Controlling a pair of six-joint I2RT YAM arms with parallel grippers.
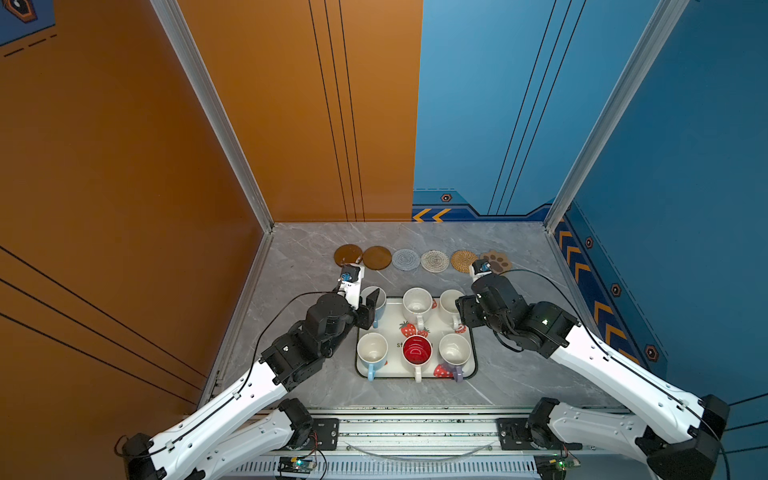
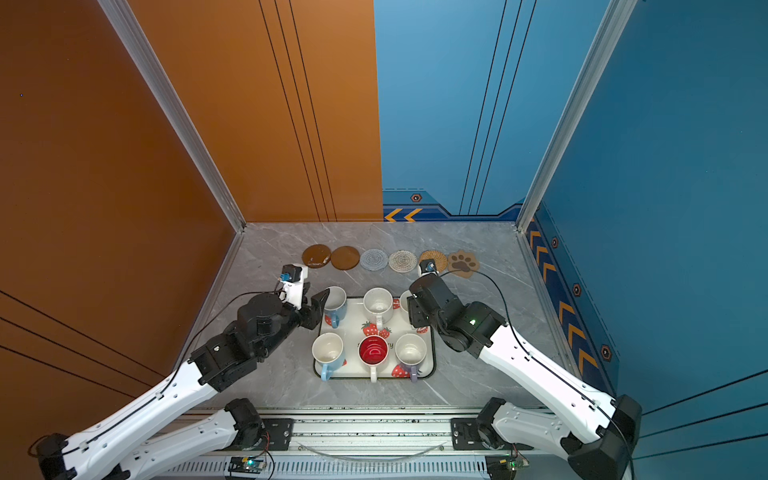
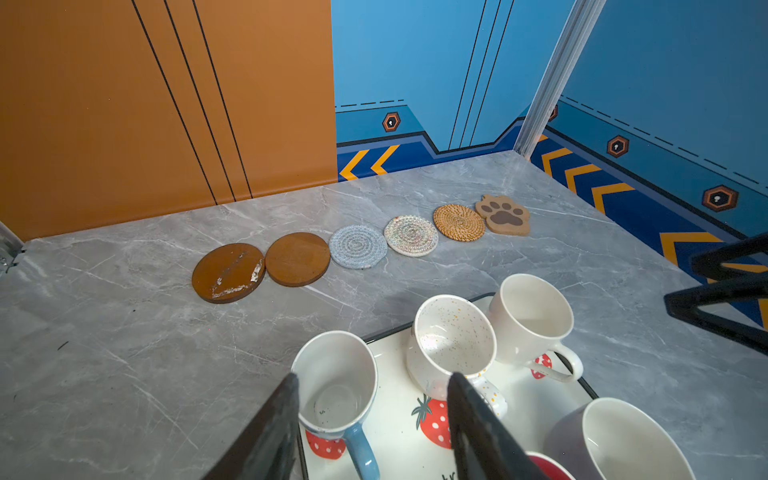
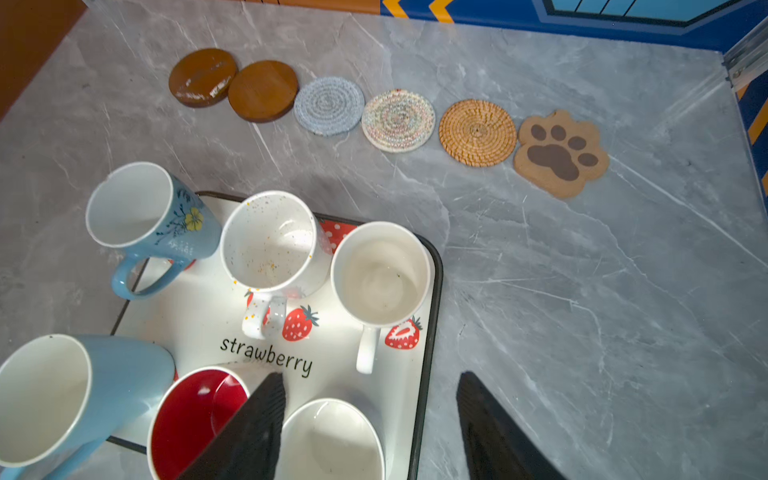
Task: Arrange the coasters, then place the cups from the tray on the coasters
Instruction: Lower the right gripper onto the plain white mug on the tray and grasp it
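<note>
Row laid out, both my jaws apart.
My left gripper (image 3: 374, 377), jaws apart, hovers at the light blue ceramic mug (image 3: 336, 382) on the ten o'clock corner of the white strawberry-printed tray (image 4: 199, 316) holding six mugs (image 4: 380, 276). At its twelve o'clock, six flat coasters (image 4: 397, 120) line the grey marble table (image 4: 582, 291), scuffed brown wooden disc (image 4: 203, 77) first, brown paw-print mat (image 4: 561, 153) last. My right gripper (image 4: 372, 375), jaws apart, straddles the tray's three o'clock rim.

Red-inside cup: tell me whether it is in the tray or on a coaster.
In the tray. The red-inside cup stands upright in the tray's near row, between a light blue cup and a lavender cup.
</note>
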